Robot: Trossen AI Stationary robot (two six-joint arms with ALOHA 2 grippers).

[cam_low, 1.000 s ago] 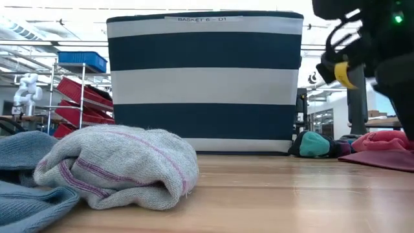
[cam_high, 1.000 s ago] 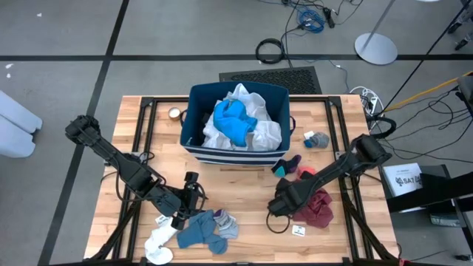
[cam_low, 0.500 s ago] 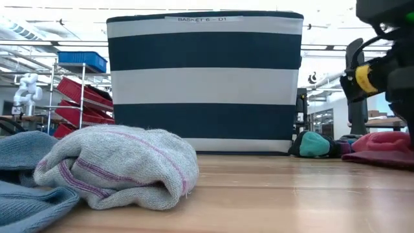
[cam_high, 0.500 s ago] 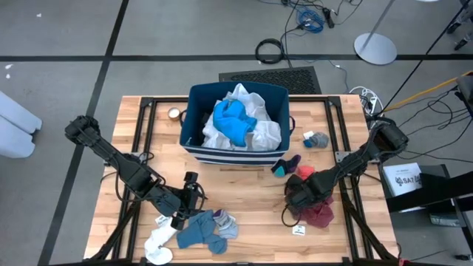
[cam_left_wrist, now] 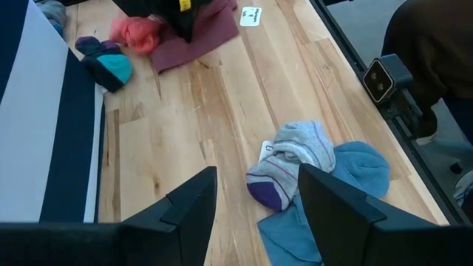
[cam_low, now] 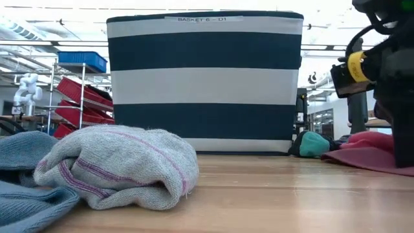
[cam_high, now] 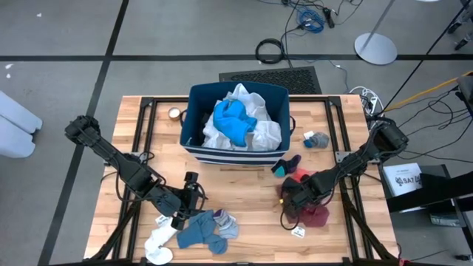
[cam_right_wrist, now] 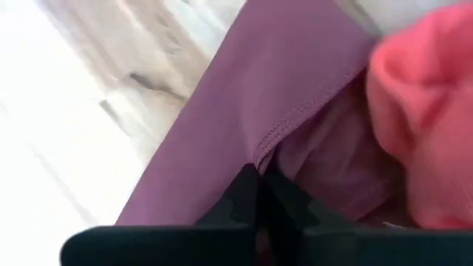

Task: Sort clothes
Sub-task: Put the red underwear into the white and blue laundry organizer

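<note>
My right pincer [cam_high: 290, 198] is down on the wooden table [cam_high: 251, 214], squeezed tight on an edge of the soft maroon cloth [cam_right_wrist: 222, 140]. That cloth lies flat in front of the navy bin with white stripes [cam_high: 235, 118], toward my right side. A fuzzy red-pink sock [cam_right_wrist: 429, 125] sits just beside my fingers [cam_right_wrist: 244, 196]. My left pincer [cam_high: 191, 193] waits with its fingers half open, holding nothing, near a little pile of grey-blue socks [cam_high: 207, 227] and a white sock [cam_high: 157, 244]. Inside the bin are big white and teal-blue clothes [cam_high: 235, 120].
</note>
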